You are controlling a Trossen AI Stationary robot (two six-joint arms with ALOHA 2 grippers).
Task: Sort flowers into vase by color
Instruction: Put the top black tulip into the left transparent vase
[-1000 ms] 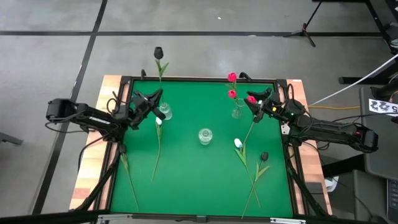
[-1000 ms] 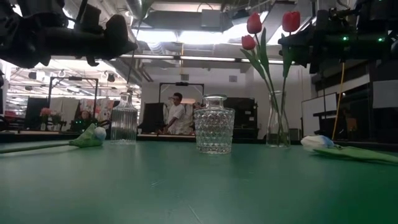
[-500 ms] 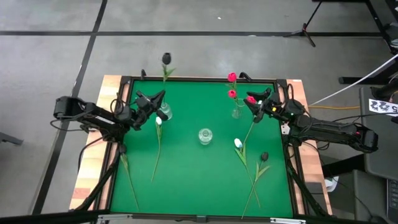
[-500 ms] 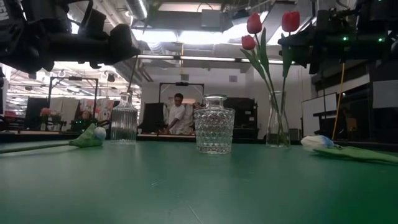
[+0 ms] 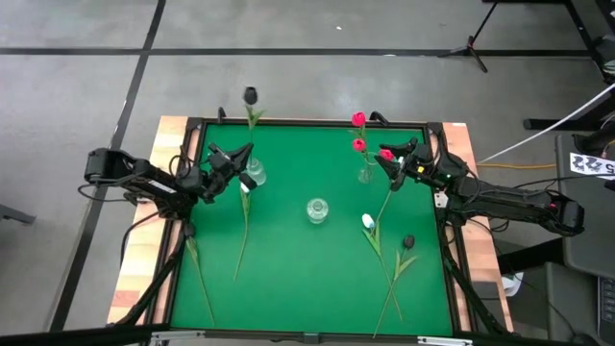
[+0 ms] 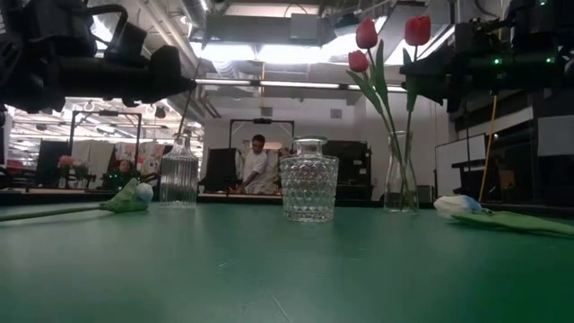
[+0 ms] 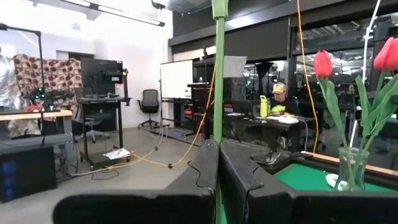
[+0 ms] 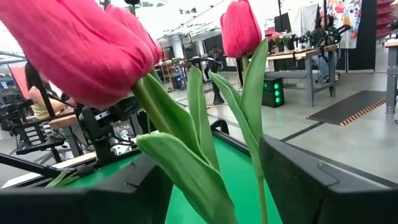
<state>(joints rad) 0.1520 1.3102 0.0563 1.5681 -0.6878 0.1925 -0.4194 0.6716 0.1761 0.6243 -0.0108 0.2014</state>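
- We see left gripper (image 5: 237, 157) clamped on thin green stem of near-black tulip (image 5: 251, 95), above ribbed clear glass vase (image 5: 254, 174).
- We see right gripper (image 5: 388, 161) jaws wide around red tulip (image 5: 386, 154), beside slim clear vase (image 5: 366, 174).

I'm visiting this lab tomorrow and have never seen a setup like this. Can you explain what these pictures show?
It is a robot with two dark arms at a green table. One picture looks straight down, one looks level across the tabletop, and two come from cameras on the wrists. Three glass vases stand on the table; the right vase holds red tulips. White tulips and a dark tulip lie on the green. The left tool is shut on the stem of a black-headed tulip, near the left vase. The right tool is open around a red tulip's stem in its vase.
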